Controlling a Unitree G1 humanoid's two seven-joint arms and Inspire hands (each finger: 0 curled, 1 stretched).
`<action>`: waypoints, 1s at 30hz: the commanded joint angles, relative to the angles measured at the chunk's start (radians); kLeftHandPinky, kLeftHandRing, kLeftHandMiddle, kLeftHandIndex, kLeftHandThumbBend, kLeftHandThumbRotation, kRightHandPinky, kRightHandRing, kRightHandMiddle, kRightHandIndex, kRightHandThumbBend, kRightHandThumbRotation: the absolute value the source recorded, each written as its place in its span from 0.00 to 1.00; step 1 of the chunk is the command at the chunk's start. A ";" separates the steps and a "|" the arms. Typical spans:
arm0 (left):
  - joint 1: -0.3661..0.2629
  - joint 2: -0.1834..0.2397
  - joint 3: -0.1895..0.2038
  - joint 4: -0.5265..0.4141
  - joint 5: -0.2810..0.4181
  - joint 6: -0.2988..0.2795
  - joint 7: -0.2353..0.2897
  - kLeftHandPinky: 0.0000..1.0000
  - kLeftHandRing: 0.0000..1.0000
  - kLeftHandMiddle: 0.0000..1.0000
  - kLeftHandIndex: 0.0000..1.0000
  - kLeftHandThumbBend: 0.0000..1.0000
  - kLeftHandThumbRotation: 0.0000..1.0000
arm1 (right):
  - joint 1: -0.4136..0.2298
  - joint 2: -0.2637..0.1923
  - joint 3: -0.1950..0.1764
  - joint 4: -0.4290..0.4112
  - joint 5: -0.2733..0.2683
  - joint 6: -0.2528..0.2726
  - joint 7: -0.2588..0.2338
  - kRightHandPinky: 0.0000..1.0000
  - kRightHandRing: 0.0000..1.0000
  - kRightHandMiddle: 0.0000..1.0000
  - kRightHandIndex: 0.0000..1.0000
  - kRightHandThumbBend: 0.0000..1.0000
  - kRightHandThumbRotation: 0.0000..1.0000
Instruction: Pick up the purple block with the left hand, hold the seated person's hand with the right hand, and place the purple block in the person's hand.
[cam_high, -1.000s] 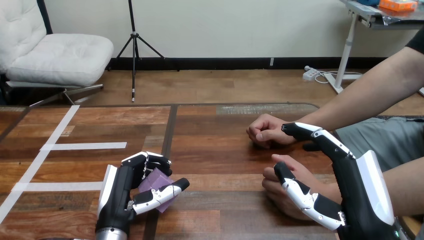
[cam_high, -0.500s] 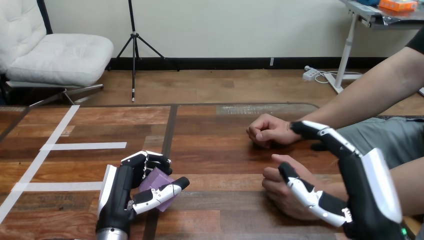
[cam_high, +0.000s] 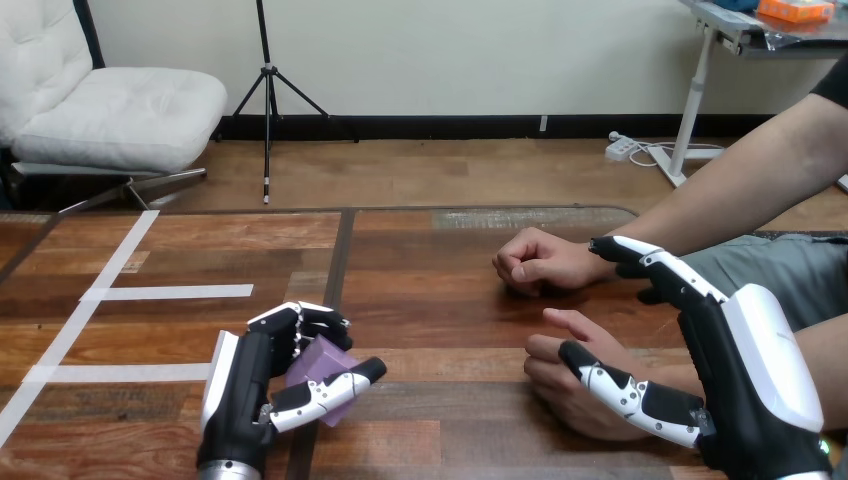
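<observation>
block (cam_high: 320, 362), one, purple, apparently gripped by left hand (cam_high: 245, 385).

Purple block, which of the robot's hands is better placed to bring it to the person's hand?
Left. The left hand has its fingers and thumb curled round the purple block, while the right hand is empty, raised above the table.

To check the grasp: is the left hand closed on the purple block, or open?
Closed on it. The left hand curls its fingers over the purple block, and its thumb crosses the block's near side.
</observation>
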 joint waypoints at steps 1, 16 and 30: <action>-0.019 -0.018 0.012 -0.061 -0.028 -0.039 -0.021 0.36 0.43 0.49 0.49 0.87 0.16 | -0.026 -0.038 -0.020 -0.080 -0.009 0.044 0.044 0.70 0.80 0.83 0.82 0.62 0.23; 0.006 -0.034 0.014 -0.105 -0.038 -0.054 -0.049 0.36 0.43 0.49 0.50 0.86 0.15 | -0.059 -0.142 -0.040 -0.134 -0.134 0.204 0.183 0.80 0.83 0.85 0.85 0.72 0.15; 0.024 -0.042 0.016 -0.139 -0.037 -0.049 -0.057 0.37 0.44 0.50 0.50 0.85 0.14 | -0.116 -0.242 -0.029 -0.128 -0.221 0.326 0.323 0.81 0.82 0.84 0.82 0.78 0.14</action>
